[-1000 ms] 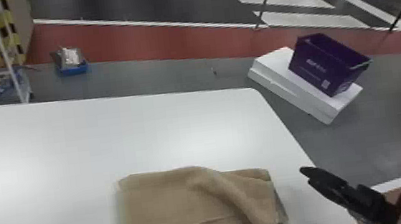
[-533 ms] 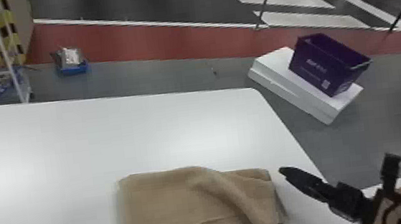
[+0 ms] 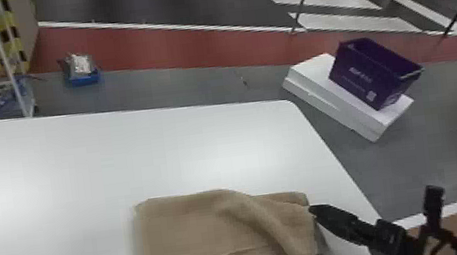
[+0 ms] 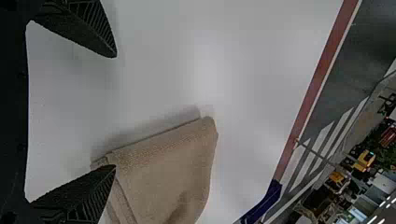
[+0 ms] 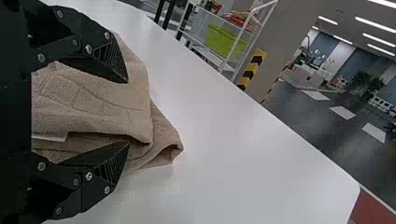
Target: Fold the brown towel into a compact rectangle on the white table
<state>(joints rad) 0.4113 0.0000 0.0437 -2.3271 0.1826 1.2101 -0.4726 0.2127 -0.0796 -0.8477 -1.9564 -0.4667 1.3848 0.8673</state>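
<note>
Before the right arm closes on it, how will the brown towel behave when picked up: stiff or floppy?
Probably floppy: the brown towel already sags into a diagonal ridge. Its textured weave suggests decent grip, little slipping. The loosely stacked layers at its edge could well separate if only the top one is pinched.

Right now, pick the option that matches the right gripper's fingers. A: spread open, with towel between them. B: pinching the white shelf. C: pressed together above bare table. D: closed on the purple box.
A: in the right wrist view the right gripper's fingers stand apart, with brown towel between them.
</note>
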